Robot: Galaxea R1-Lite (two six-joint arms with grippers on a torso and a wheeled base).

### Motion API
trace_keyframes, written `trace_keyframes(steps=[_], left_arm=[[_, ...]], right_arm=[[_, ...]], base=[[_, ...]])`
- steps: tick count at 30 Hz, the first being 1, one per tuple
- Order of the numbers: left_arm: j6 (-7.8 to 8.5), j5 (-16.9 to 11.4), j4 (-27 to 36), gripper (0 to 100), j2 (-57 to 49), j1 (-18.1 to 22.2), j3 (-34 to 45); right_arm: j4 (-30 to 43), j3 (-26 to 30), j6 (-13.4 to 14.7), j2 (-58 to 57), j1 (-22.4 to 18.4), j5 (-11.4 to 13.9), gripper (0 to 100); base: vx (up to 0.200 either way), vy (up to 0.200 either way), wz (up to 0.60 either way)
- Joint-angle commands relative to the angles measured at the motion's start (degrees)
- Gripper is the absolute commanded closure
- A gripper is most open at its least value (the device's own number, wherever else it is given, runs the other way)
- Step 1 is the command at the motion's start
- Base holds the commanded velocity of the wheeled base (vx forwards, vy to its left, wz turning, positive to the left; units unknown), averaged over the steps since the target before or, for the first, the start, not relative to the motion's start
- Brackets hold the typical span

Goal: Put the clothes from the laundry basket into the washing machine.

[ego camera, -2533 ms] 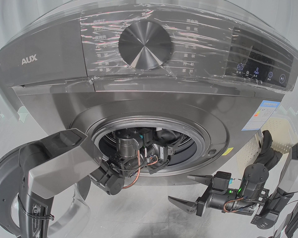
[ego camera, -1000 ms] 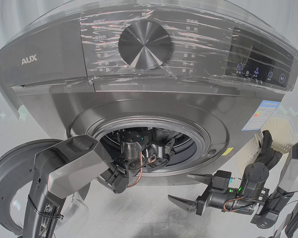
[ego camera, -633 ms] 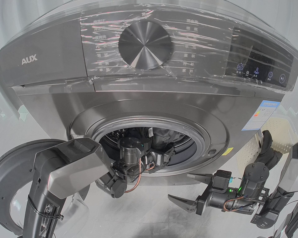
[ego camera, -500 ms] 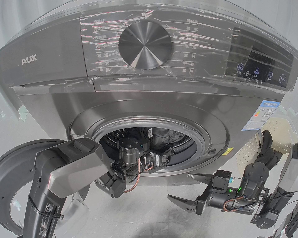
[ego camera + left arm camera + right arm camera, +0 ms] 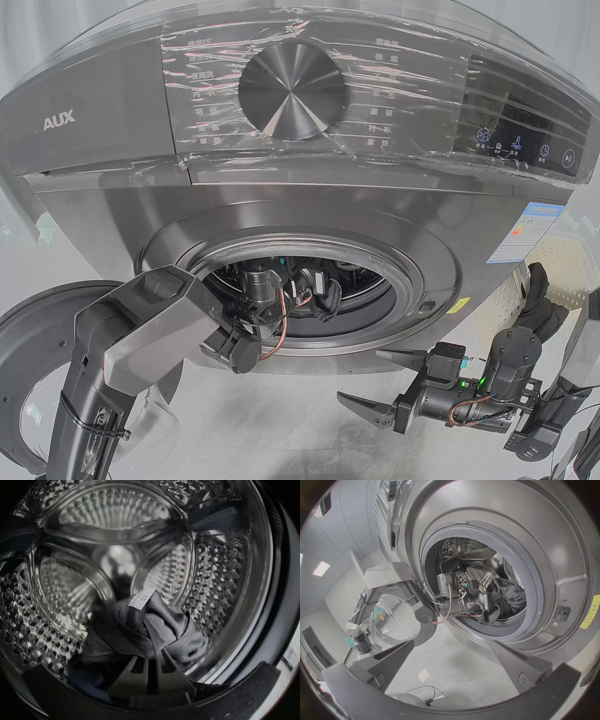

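Left gripper [image 5: 150, 658] clamped narrow on a dark grey garment [image 5: 131, 633] inside the drum [image 5: 218, 573] of the washing machine [image 5: 350, 212], right gripper [image 5: 359, 376] spread wide at 5 o'clock outside the drum, laundry basket [image 5: 562, 262] at 3 o'clock with dark clothes [image 5: 539, 309] draped over it.

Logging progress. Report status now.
Left pincer shut on garment, inside drum. Right pincer open, empty, outside below the opening. Dark clothes draped on basket. Nothing in the way.
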Motion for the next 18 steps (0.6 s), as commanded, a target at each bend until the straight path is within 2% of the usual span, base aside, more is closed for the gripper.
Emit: trace_keyframes(steps=[1, 10, 18], left_arm=[[-0.13, 2.3, -0.7, 100, 3.7, 2.0, -7.5], [-0.21, 5.5, -0.2, 100, 8.8, 3.3, -18.9], [-0.21, 6.1, 0.6, 100, 11.3, 3.1, -20.3]], right_arm=[[-0.1, -0.1, 0.0, 0.2, 0.1, -0.1, 0], [-0.1, -0.4, 0.0, 0.2, 0.3, -0.1, 0], [-0.1, -0.4, 0.1, 0.3, 0.3, 0.0, 0]], base=[[0.0, 0.0, 0.0], [0.0, 0.0, 0.0], [0.0, 0.0, 0.0]])
